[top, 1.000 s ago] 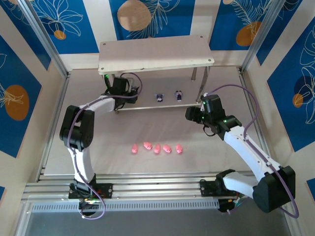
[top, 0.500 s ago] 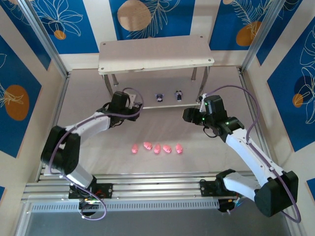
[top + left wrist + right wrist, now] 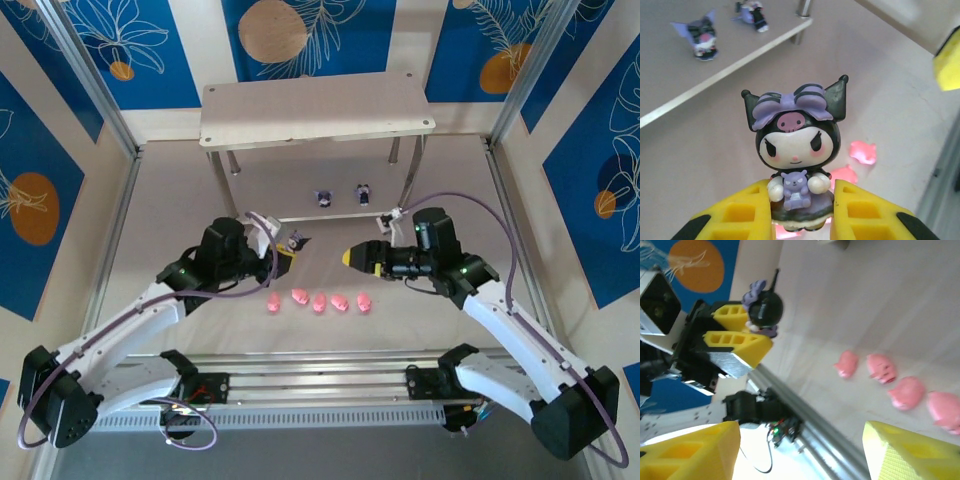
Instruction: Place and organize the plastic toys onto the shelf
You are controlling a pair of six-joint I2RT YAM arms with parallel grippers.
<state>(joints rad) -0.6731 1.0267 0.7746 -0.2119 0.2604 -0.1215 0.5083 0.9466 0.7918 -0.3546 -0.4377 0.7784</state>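
over the table (image 3: 170,220), top view: left gripper (image 3: 288,250) holds a dark figurine (image 3: 296,240) short of the shelf (image 3: 320,110), near five pink pigs (image 3: 318,300). left wrist: jaws pinch its skirt, figurine upright. right wrist: right gripper (image 3: 800,450) stands wide, empty. handover step, it seems; next, probably pass it to the right gripper.

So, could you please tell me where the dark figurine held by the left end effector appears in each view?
Top external: the dark figurine is left of centre, at the tip of the left end effector.
Left wrist: centre, clamped between the yellow fingers.
Right wrist: upper left.
Shared landmark: the pink toys on the table.
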